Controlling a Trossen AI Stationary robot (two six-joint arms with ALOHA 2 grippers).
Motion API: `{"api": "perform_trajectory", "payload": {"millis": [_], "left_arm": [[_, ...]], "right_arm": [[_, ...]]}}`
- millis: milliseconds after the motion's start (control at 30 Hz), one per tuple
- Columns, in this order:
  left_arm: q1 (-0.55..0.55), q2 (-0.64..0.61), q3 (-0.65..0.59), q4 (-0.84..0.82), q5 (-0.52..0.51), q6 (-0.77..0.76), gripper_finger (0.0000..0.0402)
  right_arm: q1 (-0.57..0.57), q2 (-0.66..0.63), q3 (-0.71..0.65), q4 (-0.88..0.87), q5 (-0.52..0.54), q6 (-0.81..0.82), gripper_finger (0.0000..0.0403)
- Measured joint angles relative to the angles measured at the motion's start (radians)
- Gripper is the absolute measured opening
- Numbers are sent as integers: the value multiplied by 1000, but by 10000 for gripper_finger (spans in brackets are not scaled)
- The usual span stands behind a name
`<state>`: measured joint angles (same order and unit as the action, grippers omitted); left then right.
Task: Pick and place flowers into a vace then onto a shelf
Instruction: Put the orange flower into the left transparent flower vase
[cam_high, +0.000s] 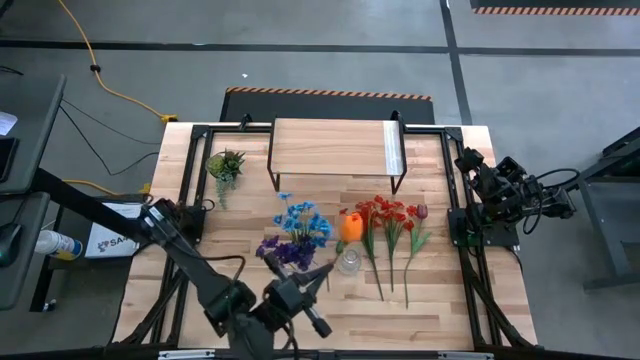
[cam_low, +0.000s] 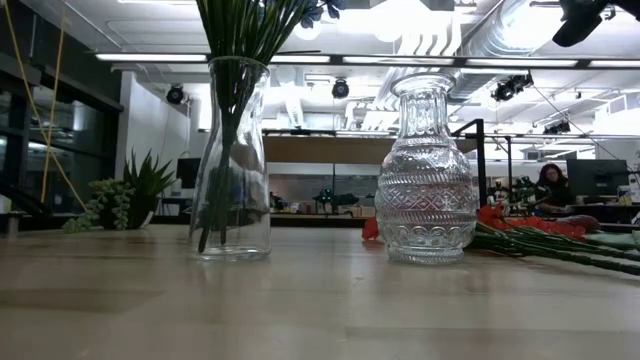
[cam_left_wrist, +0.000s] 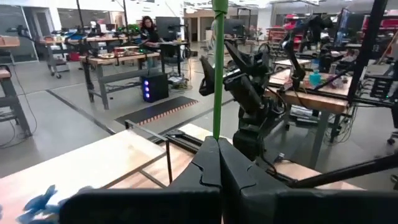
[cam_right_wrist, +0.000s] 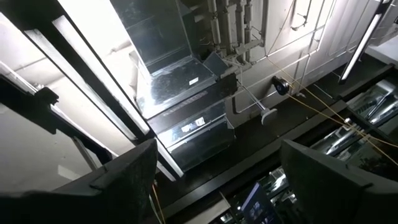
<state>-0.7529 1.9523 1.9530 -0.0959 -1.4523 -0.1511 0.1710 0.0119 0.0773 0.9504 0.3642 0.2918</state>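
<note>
Low view: tall clear vase (cam_low: 232, 160) w/ green stems (cam_low: 240, 30) upright on wood tabletop (cam_low: 300, 310), empty patterned glass vase (cam_low: 426, 175) near it, red flowers (cam_low: 500, 222) lying flat behind that one, spiky green plant (cam_low: 125, 195) further back.

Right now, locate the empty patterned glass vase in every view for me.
High view: the empty patterned vase is mid-table, seen from above, just below the orange flower.
Low view: the vase stands upright, right of centre.
Left wrist view: not in it; the left gripper is shut on a green flower stem.
Right wrist view: not in it.
Shared landmark: the red flowers, lying just right of the vase in the high and low views.
</note>
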Motion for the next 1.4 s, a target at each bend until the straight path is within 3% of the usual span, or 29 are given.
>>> {"api": "perform_trajectory", "payload": {"millis": [133,433,567,800,1400], "left_arm": [[22,16,1,71,61,71,20],[25,24,6,70,85,107,20],[18,24,51,70,159,154,20],[-8,23,146,61,198,285,20],[0,22,356,-280,326,246,20]], "right_arm": [[0,0,0,-2,-8,23,328],[0,0,0,-5,-41,73,328],[0,0,0,-5,-38,71,328],[0,0,0,-6,-34,68,328],[0,0,0,-8,-28,67,328]]}}
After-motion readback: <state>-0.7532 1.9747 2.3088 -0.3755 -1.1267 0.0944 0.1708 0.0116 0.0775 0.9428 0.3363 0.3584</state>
